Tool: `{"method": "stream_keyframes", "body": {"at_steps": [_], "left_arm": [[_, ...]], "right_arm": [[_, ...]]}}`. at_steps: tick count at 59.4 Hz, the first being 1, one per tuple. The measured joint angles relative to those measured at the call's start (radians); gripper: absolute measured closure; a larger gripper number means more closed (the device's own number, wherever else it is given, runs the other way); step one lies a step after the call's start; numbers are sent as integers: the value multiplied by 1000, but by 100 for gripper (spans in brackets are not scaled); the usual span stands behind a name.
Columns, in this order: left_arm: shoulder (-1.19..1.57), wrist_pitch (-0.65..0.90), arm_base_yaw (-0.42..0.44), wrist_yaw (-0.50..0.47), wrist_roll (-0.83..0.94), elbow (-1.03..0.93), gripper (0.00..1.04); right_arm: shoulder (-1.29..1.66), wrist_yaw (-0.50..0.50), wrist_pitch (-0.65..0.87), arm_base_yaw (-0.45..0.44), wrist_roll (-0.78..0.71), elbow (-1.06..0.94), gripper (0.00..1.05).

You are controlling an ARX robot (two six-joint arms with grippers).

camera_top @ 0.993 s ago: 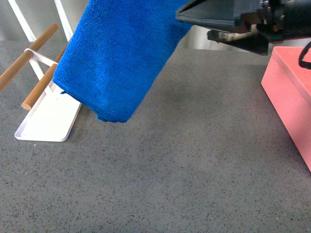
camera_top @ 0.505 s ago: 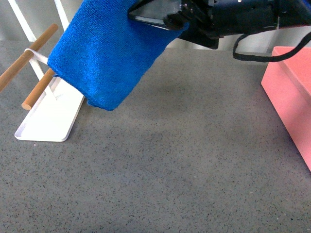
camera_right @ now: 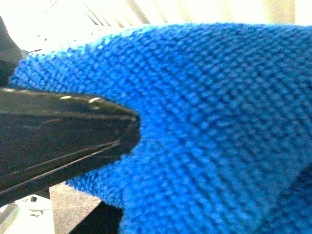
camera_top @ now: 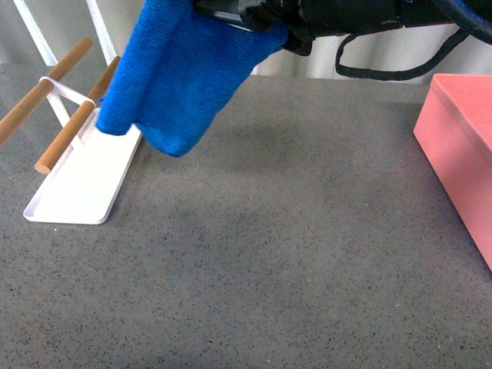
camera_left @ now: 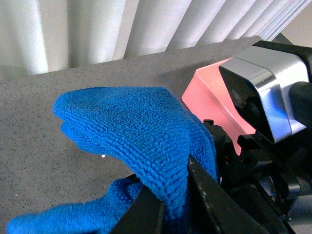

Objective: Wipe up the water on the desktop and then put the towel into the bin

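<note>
Soft, light towel (camera_top: 177, 84) droops above the counter (camera_top: 292, 254); left gripper (camera_left: 176, 197) and right gripper (camera_top: 261, 24) both pinch its bunched top.

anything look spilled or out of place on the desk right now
Nothing stands out. The desktop shows no visible puddle, the white rack and the bin sit flat, and the towel hangs bunched in the air above the desktop, not dragging.

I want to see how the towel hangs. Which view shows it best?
Front view: most of the towel is in sight, hanging above the desktop. Left wrist shows only a bunched fold of it; right wrist, only close-up blue pile.
</note>
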Motion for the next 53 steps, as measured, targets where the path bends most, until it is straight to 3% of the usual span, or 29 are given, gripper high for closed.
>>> {"method": "stream_keyframes", "body": {"at_steps": [14,34,53], "left_arm": [[0,0,0,2,0,0,56],[0,0,0,3,0,0,5],[0,0,0,3,0,0,7]], "right_arm": [[-16,5,-12,-17,-1,-6,98],[-70,33,-39,-31,-15,-34,99],[-123,63,-74,-56,-35,-70,99]]}}
